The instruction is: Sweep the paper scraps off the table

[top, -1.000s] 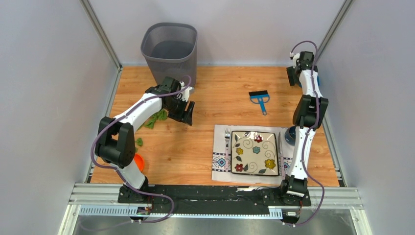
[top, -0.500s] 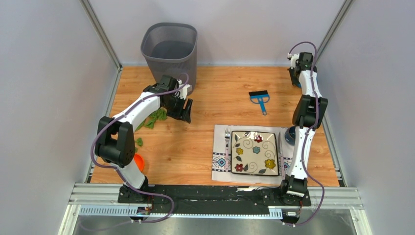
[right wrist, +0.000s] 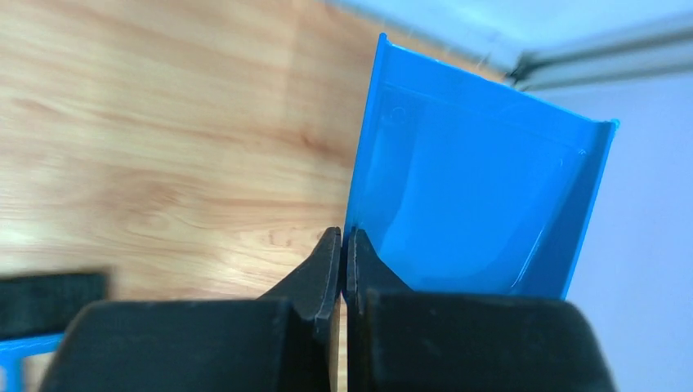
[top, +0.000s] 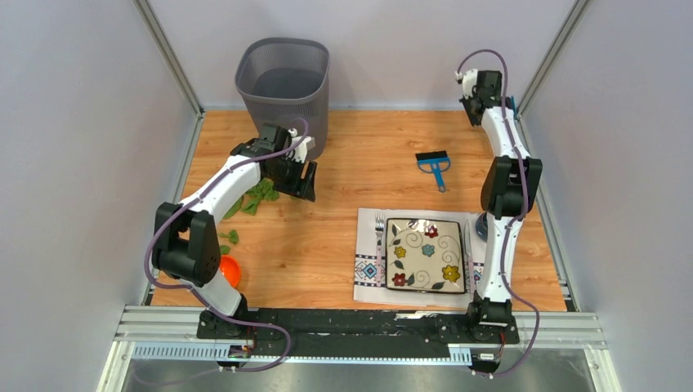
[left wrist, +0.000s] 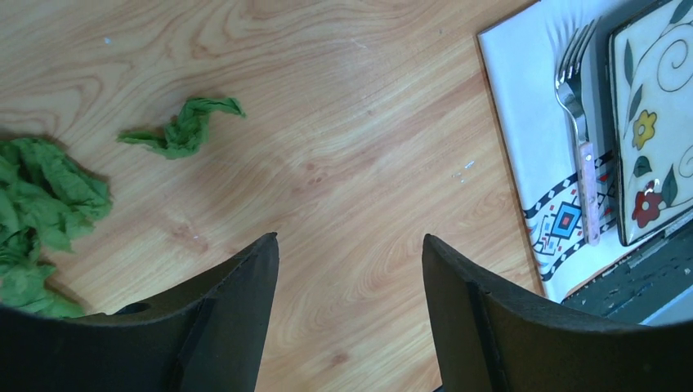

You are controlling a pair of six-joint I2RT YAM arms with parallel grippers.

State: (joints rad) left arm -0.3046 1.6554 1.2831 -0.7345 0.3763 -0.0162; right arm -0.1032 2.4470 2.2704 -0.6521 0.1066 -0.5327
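Pickup: clamps blue plastic dustpan [right wrist: 482, 196] in right gripper [right wrist: 342, 245] far right of grey plastic bin [top: 261, 102], left gripper [left wrist: 350, 245] open, empty; needs carrying to crumpled green paper scraps [left wrist: 45, 196].

dustpan [right wrist: 474, 196]: base behind right end effector [right wrist: 343, 238] | paper scraps [left wrist: 41, 204]: pile cut by picture edge (left side) | plate [left wrist: 654, 122]: cropped

Tabletop [left wrist: 351, 122]: light-brown wood grain, smooth, low sheen. Paper scraps [left wrist: 49, 196]: green paper, crumpled, matt. Dustpan [right wrist: 482, 204]: blue plastic, smooth, glossy. Left hand [left wrist: 350, 238] and right hand [right wrist: 343, 233]: black plastic, matt. Wastebasket [top: 282, 82]: grey perforated plastic, matt. Plate [left wrist: 654, 122]: glazed, glossy, painted flowers. Fork [left wrist: 576, 106]: bright metal tines, reddish handle. Placemat [left wrist: 531, 139]: white, matt, printed border; cloth or paper, can't tell.
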